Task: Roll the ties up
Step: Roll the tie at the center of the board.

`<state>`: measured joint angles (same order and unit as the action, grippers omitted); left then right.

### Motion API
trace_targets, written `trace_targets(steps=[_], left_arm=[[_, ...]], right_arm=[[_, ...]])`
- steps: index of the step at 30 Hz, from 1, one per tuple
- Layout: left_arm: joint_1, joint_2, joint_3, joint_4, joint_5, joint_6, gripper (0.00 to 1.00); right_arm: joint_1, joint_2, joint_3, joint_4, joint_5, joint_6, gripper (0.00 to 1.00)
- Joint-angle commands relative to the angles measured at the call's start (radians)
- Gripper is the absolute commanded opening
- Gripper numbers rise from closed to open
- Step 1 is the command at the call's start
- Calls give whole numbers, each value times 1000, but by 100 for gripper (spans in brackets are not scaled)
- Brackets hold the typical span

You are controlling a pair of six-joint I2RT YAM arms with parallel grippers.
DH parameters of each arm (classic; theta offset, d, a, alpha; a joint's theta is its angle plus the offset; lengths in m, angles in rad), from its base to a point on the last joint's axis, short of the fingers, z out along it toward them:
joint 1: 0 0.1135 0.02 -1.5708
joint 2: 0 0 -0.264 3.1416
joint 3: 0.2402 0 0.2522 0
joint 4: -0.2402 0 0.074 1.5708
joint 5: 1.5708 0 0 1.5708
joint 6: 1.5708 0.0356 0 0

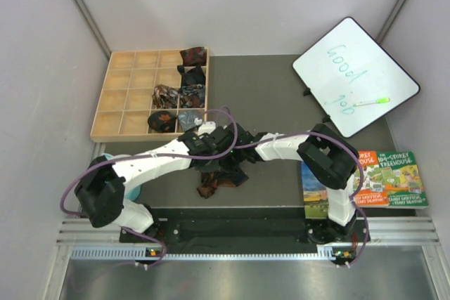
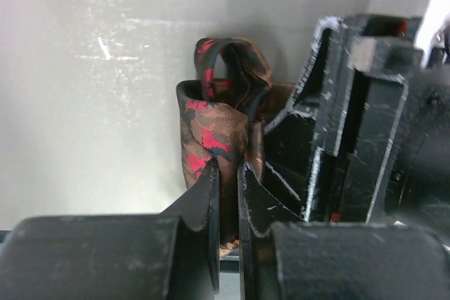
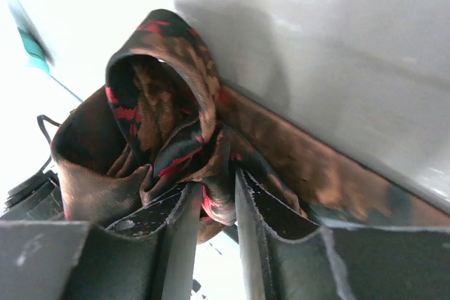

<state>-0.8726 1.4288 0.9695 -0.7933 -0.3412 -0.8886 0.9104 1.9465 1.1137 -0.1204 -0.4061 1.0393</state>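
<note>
Being clamped by the nearly closed left gripper [image 2: 228,177] and right gripper [image 3: 216,193], the tie [image 2: 211,128] may be unrolled if one is loosened.

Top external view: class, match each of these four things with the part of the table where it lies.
Things:
1 wooden tray
2 whiteboard
3 books
4 brown tie

Places:
a near right
b centre
c far left
d far right

Pairs: 1-c, 2-d, 3-a, 4-b
</note>
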Motion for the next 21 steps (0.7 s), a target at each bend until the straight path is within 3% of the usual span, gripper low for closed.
trace_targets(steps=[1,10,21], left_arm=[[-74,77,77,-44,-22,-72,2],[-146,205,133,-76,-91,-104,1],[-221,332,265,-202,-194,-133,0]], right_arm=[[-47,-26,2,-130,64,-67,29],[-88,-87,-37,-183,1,-116,31],[-194,-245,-153,-256,-39,-206,43]])
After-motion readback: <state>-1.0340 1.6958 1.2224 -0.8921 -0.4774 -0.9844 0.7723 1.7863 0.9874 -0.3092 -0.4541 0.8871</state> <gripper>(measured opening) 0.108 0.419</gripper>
